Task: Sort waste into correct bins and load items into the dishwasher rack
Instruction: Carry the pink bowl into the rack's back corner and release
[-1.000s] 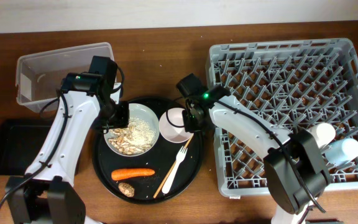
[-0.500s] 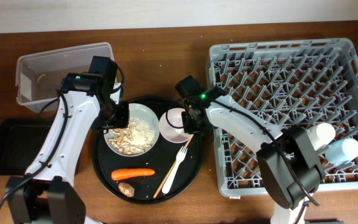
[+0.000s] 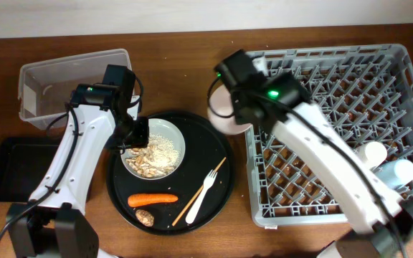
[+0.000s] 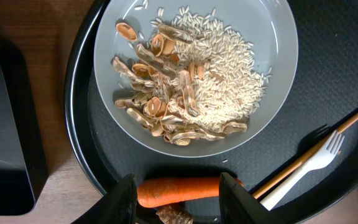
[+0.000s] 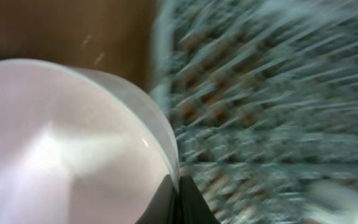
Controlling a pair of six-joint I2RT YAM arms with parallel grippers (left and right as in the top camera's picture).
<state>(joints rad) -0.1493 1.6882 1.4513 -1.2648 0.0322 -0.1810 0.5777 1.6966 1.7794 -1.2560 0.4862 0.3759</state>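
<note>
Hovering the left gripper (image 3: pixel 136 133), fingers apart and empty, over the plate (image 3: pixel 169 132) of scraps (image 3: pixel 145 162) at the round tray's (image 3: pixel 221 188) eleven o'clock; with carrot (image 3: pixel 153 199) at seven, fork (image 3: pixel 203 190) at four; clamping the bowl's (image 3: pixel 223 107) rim between the right gripper's (image 5: pixel 179 190) fingers; holding it off the round tray, at the rack's (image 3: pixel 335 122) ten o'clock corner.

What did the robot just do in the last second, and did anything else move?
The right gripper closed on the rim of the white bowl and lifted it off the round black tray, up and right toward the dishwasher rack. The left gripper, plate of food scraps, carrot and fork stayed put; the chopstick shifted slightly.
</note>
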